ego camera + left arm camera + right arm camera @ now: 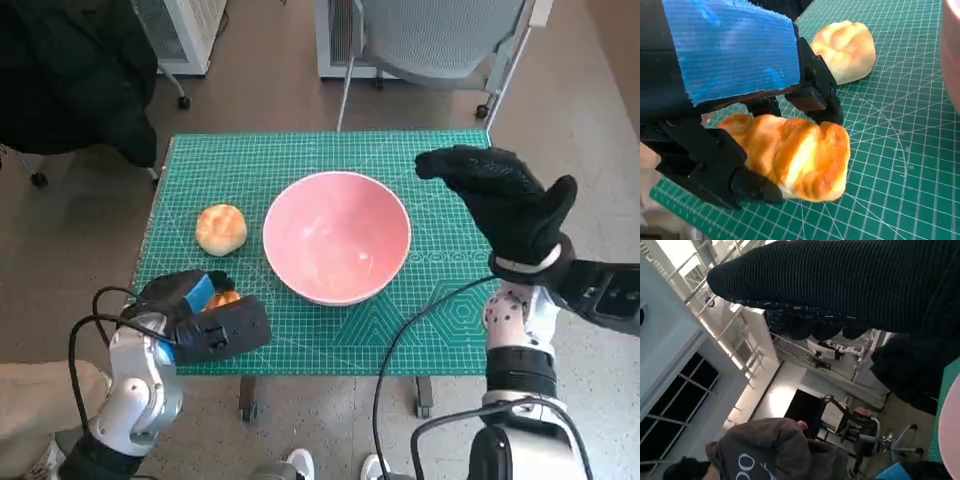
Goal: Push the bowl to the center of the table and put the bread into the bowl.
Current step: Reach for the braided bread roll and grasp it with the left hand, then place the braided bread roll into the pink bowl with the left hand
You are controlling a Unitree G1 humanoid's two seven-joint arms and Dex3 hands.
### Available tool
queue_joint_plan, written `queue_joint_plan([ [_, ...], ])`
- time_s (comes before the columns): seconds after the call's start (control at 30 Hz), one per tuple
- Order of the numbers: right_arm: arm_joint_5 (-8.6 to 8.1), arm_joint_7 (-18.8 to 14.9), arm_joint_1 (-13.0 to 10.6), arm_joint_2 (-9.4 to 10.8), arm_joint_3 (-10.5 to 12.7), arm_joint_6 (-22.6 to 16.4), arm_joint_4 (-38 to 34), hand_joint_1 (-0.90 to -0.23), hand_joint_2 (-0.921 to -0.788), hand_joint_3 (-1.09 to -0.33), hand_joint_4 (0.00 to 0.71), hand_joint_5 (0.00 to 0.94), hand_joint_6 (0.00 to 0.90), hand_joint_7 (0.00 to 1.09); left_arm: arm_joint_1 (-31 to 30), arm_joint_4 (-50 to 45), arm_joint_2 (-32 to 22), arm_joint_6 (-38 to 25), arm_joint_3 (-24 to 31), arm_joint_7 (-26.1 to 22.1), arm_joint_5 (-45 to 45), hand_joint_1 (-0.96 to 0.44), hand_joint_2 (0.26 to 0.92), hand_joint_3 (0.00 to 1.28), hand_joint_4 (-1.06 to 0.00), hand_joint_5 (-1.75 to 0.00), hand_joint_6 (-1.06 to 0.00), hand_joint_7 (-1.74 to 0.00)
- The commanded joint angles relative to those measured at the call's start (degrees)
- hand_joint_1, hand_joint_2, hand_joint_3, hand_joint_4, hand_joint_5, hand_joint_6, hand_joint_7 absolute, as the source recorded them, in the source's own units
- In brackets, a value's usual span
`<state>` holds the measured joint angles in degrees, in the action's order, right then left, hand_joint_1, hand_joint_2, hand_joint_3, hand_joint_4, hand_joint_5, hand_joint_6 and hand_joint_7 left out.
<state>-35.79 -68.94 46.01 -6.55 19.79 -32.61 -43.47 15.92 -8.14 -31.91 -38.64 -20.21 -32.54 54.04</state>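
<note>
Green cutting-mat covers the worktop, which stands on a grey-brown floor. Nearest the robot, at the worktop's front left corner, the left hand has its black fingers wrapped over a golden bread roll; the left wrist view shows the roll clamped from both sides, its underside on or very near the mat. Just beyond it lies a second bread roll, free on the mat, left of the bowl and apart from it. The pink bowl sits about mid-worktop, upright and empty. To its right the gloved right hand hovers above the worktop's right edge, spread flat and holding nothing, clear of the bowl's rim. Farther off stand an office chair and a dark jacket.

Judging from the bowl's place, the push looks done and the bread step is in hand. The next move calls for lifting the gripped roll, carrying it right and forward over the near rim, and letting go above the hollow without nudging the bowl or the loose roll.
</note>
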Motion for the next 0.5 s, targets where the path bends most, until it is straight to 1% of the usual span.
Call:
queue_joint_plan([
  [0.03,0.34,0.7,-1.8,-0.1,-0.3,1.1,0.8,-0.654,-0.921,-0.644,0.200,0.000,0.265,0.00,-0.6,0.0,-0.9,0.9,-0.4,0.6,1.7,0.01,0.673,0.56,-0.60,-1.51,-0.66,-1.01],
  [0.07,0.35,0.8,-1.8,-0.1,-0.3,1.2,0.9,-0.656,-0.921,-0.643,0.200,0.000,0.265,0.00,-0.7,-0.1,-0.9,1.0,-0.3,0.7,1.8,0.01,0.699,0.53,-0.58,-1.52,-0.65,-1.02],
  [0.17,0.36,0.9,-1.9,-0.1,-0.4,1.3,1.0,-0.659,-0.921,-0.642,0.200,0.000,0.265,0.00,-0.8,-0.2,-0.7,1.2,0.1,0.8,2.0,0.01,0.739,0.47,-0.56,-1.54,-0.63,-1.03],
  [0.33,0.37,0.7,-1.7,-0.1,-0.4,1.4,0.7,-0.663,-0.921,-0.642,0.200,0.000,0.265,0.00,-1.2,-1.5,-0.6,0.8,0.9,0.5,2.1,0.01,0.759,0.45,-0.55,-1.54,-0.62,-1.03],
  [0.37,0.34,0.7,-1.7,-0.1,-0.4,1.4,0.7,-0.664,-0.921,-0.641,0.200,0.000,0.265,0.00,-1.4,-1.9,-0.6,0.8,1.1,0.5,2.1,0.01,0.766,0.44,-0.55,-1.47,-0.60,-1.13],
  [0.47,0.34,0.6,-1.7,-0.1,-0.5,1.4,0.5,-0.666,-0.921,-0.640,0.200,0.000,0.265,0.00,-1.8,-3.0,-0.7,0.8,1.6,0.5,2.1,0.00,0.775,0.43,-0.54,-1.39,-0.56,-1.26],
  [0.5,0.35,0.6,-1.7,-0.1,-0.5,1.5,0.6,-0.666,-0.921,-0.640,0.200,0.000,0.265,0.00,-2.1,-3.9,-0.8,0.8,1.8,0.3,2.1,0.00,0.776,0.43,-0.54,-1.38,-0.56,-1.27],
])
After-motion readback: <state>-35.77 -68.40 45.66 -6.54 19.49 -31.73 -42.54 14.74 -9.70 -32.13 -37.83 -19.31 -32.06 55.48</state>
